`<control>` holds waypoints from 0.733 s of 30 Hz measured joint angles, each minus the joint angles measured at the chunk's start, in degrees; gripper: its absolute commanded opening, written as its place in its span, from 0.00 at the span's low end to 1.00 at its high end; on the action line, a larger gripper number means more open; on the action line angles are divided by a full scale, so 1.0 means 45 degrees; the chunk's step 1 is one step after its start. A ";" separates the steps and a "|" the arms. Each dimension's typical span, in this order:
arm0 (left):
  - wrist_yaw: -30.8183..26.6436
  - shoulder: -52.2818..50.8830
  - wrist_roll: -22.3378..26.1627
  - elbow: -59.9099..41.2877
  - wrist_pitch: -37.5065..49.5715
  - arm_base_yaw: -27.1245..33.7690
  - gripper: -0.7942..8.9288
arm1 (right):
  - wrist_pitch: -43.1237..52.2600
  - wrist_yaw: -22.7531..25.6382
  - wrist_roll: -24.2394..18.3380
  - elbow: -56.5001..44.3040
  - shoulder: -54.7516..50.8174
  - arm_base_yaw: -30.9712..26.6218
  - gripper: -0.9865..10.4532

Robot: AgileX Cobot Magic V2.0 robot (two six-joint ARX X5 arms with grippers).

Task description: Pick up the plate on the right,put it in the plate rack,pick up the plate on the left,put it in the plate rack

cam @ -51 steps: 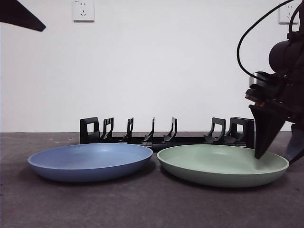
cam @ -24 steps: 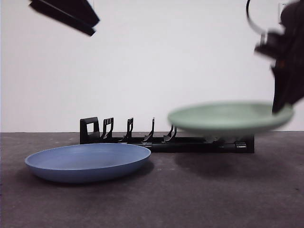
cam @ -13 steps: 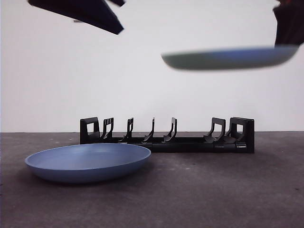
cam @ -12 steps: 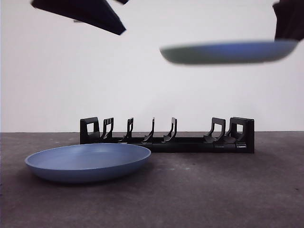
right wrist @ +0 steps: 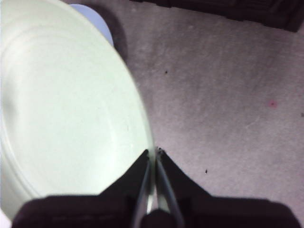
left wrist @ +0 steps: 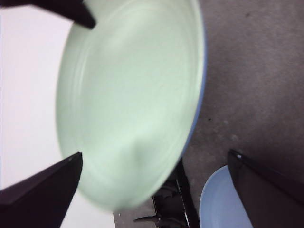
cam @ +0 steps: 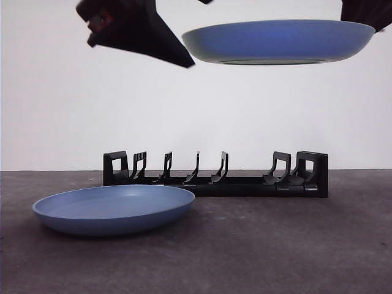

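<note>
The pale green plate [cam: 278, 41] hangs level, high above the black plate rack [cam: 214, 176]; from below its underside looks bluish. My right gripper [right wrist: 154, 153] is shut on its rim and shows only as a dark tip at the front view's top right corner [cam: 362, 11]. My left gripper [cam: 160, 44] is open beside the plate's left rim. In the left wrist view, its jaws stand wide apart on either side of the green plate's [left wrist: 133, 95] near edge. The blue plate [cam: 113, 208] lies on the table in front of the rack's left half.
The dark grey table [cam: 275, 245] stretches in front of the rack. A white wall stands close behind it. The rack [left wrist: 166, 211] and the blue plate [left wrist: 223, 202] show below the held plate in the left wrist view.
The green plate has risen from the table to well above the rack, held by my right gripper. My left gripper has come down and to the right, up to the plate's left rim.
</note>
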 measured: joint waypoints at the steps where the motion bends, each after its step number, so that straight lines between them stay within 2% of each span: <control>1: -0.0044 0.0087 0.0068 0.0000 0.0015 -0.0078 0.63 | -0.0005 0.0000 0.0000 0.0000 0.0000 0.0039 0.08; 4: -0.0083 0.0287 0.0209 0.0000 0.0015 -0.0257 0.49 | 0.0000 -0.0010 0.0000 0.0000 0.0000 0.0073 0.08; 8: -0.0083 0.0321 0.0233 0.0000 0.0049 -0.0296 0.21 | 0.0010 0.0005 0.0000 0.0000 0.0000 0.0068 0.08; 9: -0.0083 0.0321 0.0233 0.0000 0.0049 -0.0296 0.17 | 0.0015 0.0005 0.0000 0.0000 -0.0005 0.0063 0.08; 13: -0.0087 0.0325 0.0228 0.0000 0.0049 -0.0296 0.13 | 0.0092 0.0005 0.0000 0.0000 0.0000 0.0068 0.08; 15: -0.0087 0.0325 0.0228 0.0000 0.0049 -0.0296 0.07 | 0.0175 0.0005 0.0000 0.0000 0.0000 0.0068 0.08; 22: -0.0058 0.0325 0.0321 0.0000 -0.0277 -0.0364 0.07 | 0.0291 -0.0024 0.0000 0.0000 0.0000 0.0068 0.08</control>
